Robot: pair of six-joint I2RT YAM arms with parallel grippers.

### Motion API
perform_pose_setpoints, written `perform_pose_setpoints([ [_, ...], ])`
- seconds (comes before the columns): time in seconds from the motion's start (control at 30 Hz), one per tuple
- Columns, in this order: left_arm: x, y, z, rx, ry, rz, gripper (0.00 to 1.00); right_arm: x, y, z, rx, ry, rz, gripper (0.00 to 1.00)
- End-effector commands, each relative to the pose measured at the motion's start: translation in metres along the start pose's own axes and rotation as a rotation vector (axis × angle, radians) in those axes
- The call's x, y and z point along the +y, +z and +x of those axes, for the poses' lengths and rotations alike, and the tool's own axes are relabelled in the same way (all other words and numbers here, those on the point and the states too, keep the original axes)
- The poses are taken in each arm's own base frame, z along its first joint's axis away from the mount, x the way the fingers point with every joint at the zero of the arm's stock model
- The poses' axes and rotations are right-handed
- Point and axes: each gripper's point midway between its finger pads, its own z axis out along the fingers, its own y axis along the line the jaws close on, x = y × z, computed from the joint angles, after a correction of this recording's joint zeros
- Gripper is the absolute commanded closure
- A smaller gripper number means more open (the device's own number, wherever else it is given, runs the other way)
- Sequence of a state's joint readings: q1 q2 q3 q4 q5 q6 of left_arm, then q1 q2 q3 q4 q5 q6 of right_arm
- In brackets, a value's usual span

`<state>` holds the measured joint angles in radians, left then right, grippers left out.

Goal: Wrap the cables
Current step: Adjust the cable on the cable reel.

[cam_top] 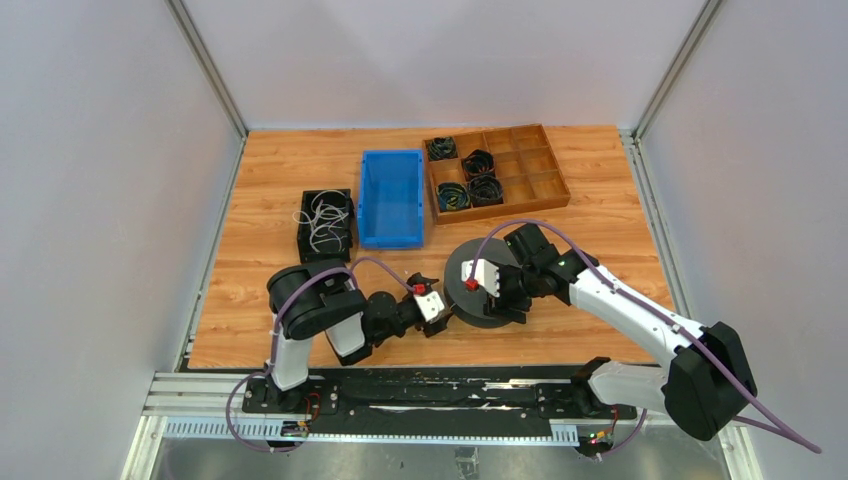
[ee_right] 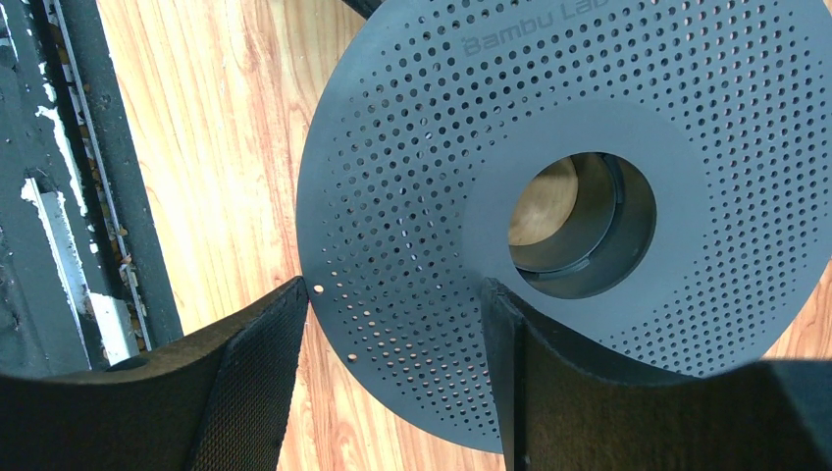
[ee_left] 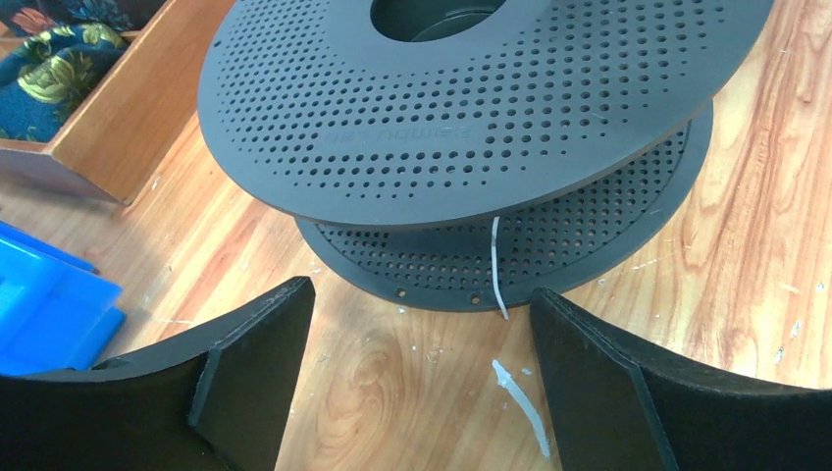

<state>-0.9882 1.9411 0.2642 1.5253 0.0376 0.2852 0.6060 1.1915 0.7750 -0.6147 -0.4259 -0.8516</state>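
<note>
A dark grey perforated spool lies flat on the wooden table between both arms. A short whitish cable end sticks out from between its flanges. More whitish cable lies tangled in a black box at the left. My left gripper is open and empty on the table just before the spool, the cable end ahead of its right finger. My right gripper is over the spool's top flange, jaws apart. Its one fingertip is at the rim, and the other lies on the flange beside the hub hole.
A blue bin and a wooden compartment tray holding black coils stand behind the spool. The black box is at the left. A white scrap lies between my left fingers. The metal rail runs along the near edge.
</note>
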Motion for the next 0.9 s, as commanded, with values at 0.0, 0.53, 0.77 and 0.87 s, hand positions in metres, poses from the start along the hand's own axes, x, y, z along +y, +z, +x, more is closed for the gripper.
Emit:
perform_pose_setpoints([
  [0.0, 0.002, 0.008, -0.003, -0.02, -0.075, -0.003, 0.14, 0.012, 0.005, 0.013, 0.031, 0.053, -0.049, 0.36],
  [0.53, 0.012, 0.02, -0.007, -0.056, -0.231, 0.018, 0.19, 0.012, 0.005, 0.01, 0.025, 0.056, -0.057, 0.36],
  [0.77, 0.02, 0.024, 0.002, -0.037, -0.228, -0.027, 0.23, 0.013, 0.005, 0.011, 0.026, 0.057, -0.056, 0.36],
  [0.87, 0.022, 0.026, 0.003, -0.035, -0.248, -0.037, 0.31, 0.013, 0.005, 0.011, 0.027, 0.058, -0.056, 0.36],
])
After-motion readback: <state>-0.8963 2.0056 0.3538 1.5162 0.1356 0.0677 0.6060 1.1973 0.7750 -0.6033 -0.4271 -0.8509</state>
